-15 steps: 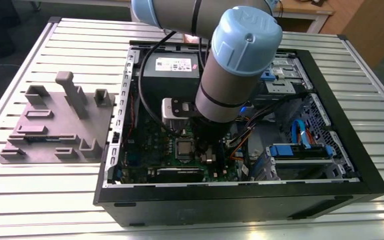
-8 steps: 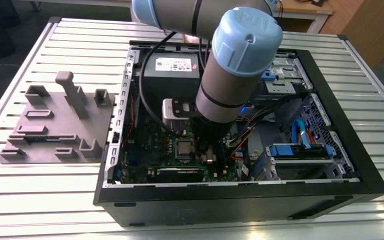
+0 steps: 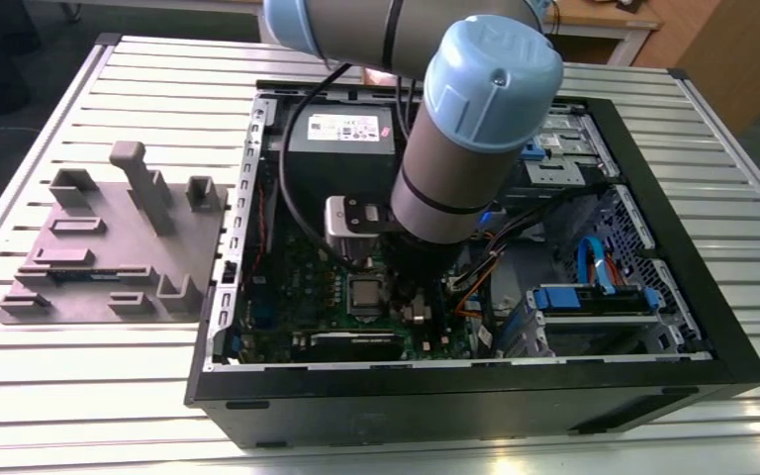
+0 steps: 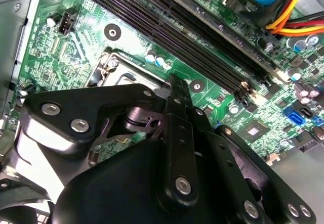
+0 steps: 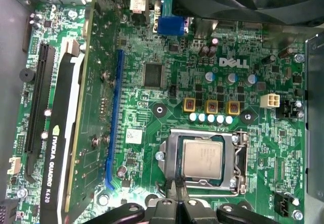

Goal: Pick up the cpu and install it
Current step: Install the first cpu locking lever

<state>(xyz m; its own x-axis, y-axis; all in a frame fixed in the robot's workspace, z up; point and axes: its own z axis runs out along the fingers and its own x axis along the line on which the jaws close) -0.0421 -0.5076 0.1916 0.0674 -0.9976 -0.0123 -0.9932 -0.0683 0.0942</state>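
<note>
The cpu, a small square chip with a silver-grey metal top, lies flat inside the motherboard socket frame in the first wrist view. In the exterior view the cpu shows in the open computer case, just beside the arm's lower end. My gripper hovers at the socket's edge, close to the chip, with its black fingers pressed together and nothing between them. In the second wrist view the gripper points down over the socket frame, which it partly hides.
A grey tray with upright holders sits outside the case on the slatted table. Inside the case are the power-supply box, a graphics card, memory slots, coloured cables and a black fan.
</note>
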